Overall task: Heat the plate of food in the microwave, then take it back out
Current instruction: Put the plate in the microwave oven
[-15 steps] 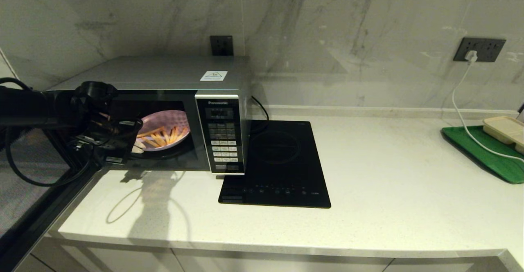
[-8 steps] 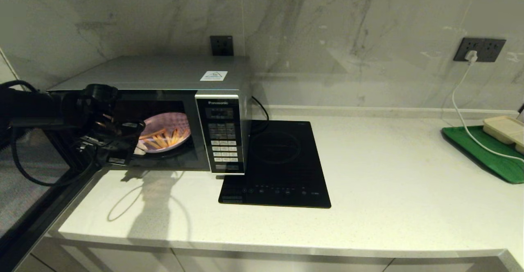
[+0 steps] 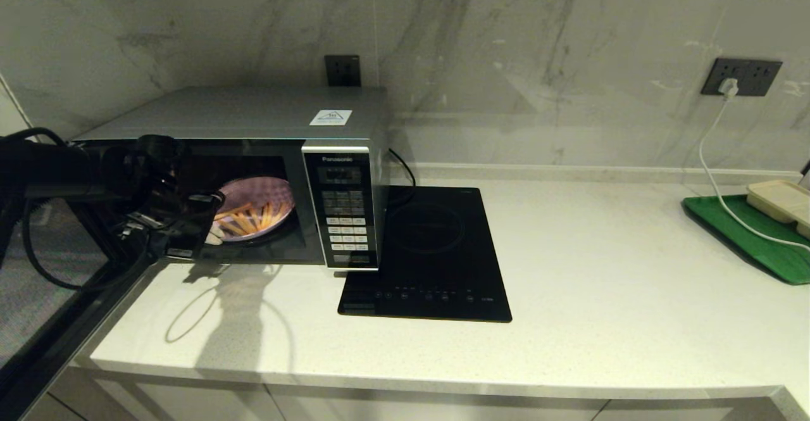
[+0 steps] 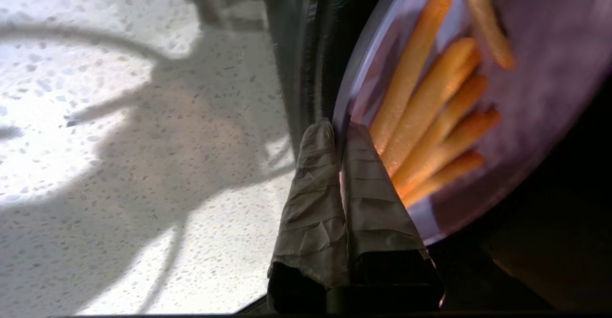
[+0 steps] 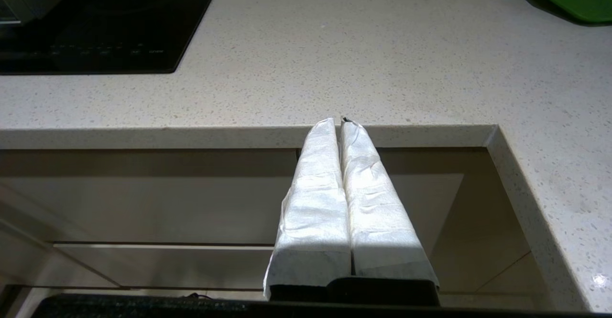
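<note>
While the microwave (image 3: 253, 155) stands door-open at the counter's left end, the head view shows the left gripper (image 3: 212, 234) at its mouth, pinching the plate of food (image 3: 256, 209) inside the cavity. Left wrist view: fingers (image 4: 313, 189) clamp the plate's rim (image 4: 344, 103). Right wrist view: the right gripper (image 5: 340, 123), closed and empty, sits parked below the counter edge (image 5: 191, 136).

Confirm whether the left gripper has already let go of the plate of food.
No. In the left wrist view the left gripper is shut on the rim of the plate of food, at the microwave opening.
</note>
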You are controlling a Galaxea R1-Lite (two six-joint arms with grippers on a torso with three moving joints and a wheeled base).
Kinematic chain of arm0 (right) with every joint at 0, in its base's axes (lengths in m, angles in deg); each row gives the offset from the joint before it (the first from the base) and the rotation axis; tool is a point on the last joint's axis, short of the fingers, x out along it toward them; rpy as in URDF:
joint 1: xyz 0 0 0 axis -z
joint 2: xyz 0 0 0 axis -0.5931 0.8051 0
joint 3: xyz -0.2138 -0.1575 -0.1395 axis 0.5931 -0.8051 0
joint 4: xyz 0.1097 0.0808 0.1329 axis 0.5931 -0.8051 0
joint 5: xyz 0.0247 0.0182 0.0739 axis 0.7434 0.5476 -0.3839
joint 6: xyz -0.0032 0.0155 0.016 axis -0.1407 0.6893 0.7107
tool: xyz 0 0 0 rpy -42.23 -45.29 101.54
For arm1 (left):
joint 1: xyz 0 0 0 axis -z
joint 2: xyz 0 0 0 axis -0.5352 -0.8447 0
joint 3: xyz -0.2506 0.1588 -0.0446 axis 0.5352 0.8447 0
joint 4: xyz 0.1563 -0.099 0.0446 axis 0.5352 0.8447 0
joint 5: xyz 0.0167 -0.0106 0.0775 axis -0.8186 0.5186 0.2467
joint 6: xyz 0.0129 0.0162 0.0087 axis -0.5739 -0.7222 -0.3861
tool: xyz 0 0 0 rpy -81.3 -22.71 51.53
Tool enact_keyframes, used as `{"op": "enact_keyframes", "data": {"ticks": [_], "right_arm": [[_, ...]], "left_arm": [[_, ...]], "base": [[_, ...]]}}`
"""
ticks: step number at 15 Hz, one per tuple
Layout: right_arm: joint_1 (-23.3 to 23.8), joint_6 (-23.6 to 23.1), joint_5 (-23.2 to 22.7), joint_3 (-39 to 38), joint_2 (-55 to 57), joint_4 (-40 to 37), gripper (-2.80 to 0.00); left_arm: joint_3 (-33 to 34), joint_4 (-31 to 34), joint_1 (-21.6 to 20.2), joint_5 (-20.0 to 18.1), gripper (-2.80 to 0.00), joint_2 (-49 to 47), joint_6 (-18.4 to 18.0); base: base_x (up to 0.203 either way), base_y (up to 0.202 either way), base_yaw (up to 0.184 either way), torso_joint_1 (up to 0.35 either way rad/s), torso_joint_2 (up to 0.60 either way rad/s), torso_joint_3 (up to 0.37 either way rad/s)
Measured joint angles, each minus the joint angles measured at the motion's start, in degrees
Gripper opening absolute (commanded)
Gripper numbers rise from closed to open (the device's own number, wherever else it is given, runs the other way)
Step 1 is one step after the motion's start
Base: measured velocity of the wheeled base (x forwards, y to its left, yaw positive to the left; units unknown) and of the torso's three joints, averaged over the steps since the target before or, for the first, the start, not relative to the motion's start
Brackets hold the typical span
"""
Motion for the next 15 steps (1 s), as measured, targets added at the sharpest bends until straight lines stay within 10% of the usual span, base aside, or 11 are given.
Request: {"op": "enact_keyframes", "data": {"ticks": [2,3,15], "right_arm": [[0.00,-0.02,0.04,0.00,-0.01,0.00,-2.80],[0.00,0.00,0.02,0.00,-0.02,0.02,-2.80],[0.02,-0.02,0.00,0.00,0.00,0.02,-2.80]], "left_arm": [[-1.53,0.18,-0.15,0.22,-2.80,-0.09,0.01],[-1.97,0.18,-0.22,0.29,0.00,-0.09,0.01],[-2.54,6.55,-0.34,1.37,0.00,3.26,1.05]], "base": [[0.000,0.000,0.000,0.000,0.00,0.000],[0.000,0.000,0.000,0.000,0.00,0.000],[0.000,0.000,0.000,0.000,0.00,0.000]]}}
